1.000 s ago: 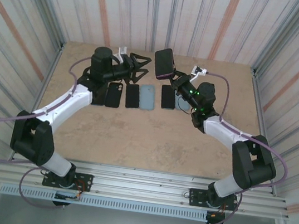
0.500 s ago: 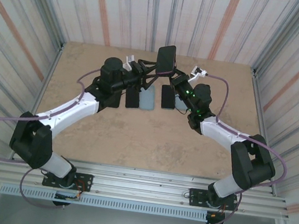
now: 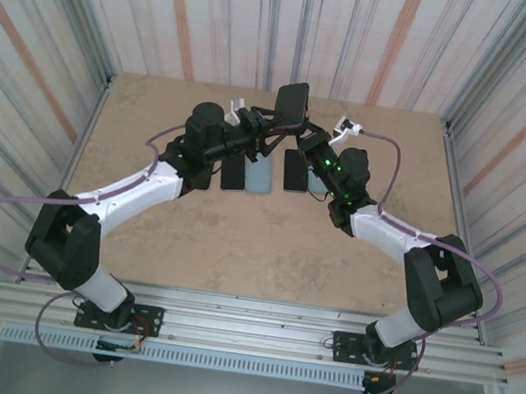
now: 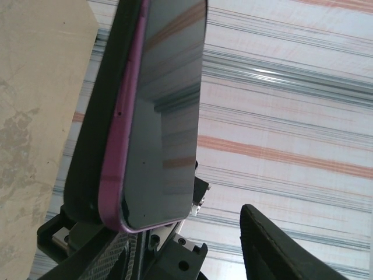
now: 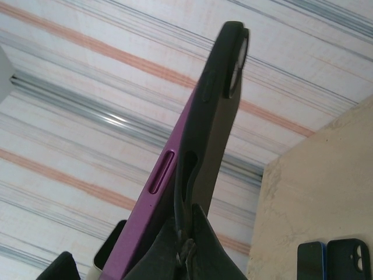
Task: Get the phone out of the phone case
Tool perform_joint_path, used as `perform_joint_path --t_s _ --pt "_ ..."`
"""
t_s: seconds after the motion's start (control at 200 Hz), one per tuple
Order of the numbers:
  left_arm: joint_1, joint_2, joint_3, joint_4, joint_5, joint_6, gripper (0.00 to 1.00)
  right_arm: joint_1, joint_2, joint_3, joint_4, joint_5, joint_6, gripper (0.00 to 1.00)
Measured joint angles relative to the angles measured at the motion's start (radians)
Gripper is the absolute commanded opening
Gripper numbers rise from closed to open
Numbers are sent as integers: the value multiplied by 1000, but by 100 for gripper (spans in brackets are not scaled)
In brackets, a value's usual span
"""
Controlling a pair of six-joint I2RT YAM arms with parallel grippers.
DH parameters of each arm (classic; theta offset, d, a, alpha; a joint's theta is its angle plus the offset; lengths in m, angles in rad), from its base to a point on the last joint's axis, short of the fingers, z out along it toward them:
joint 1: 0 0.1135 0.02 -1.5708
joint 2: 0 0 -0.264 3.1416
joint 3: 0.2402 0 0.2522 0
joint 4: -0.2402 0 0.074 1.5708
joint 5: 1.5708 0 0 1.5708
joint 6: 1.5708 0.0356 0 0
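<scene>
R gripper clamped on low end of phone case, held up in air. Phone runs lengthwise straight ahead of L gripper. L jaws part-open, straddling phone's near end, no grip yet. L arm free, nearer.

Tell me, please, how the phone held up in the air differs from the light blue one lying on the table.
The cased phone is purple inside a black case; the light blue one shows a plain pale face. The cased phone is raised and tilted, clamped at its lower end by the right arm's fingers; the light blue one lies flat on the table. Both are flat rectangles.
</scene>
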Motion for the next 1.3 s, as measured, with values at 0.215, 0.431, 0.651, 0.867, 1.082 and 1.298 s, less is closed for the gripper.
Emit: perform_joint_path --t_s 0.215,0.431,0.651,0.867,1.082,1.298 --pt "0 21 2 17 -4 -10 49 2 5 0 5 2 -11 1" --pt "0 22 5 16 -39 -10 50 20 20 0 48 18 -21 1" --pt "2 22 11 -5 -84 -6 44 31 40 0 93 18 -62 1" --pt "13 35 40 -26 -98 -6 34 39 40 -1 103 23 -72 1" --pt "21 71 89 -44 -98 -6 22 50 40 -4 119 54 -82 1" --pt "21 78 116 -76 -98 2 11 71 39 -4 113 98 -89 2"
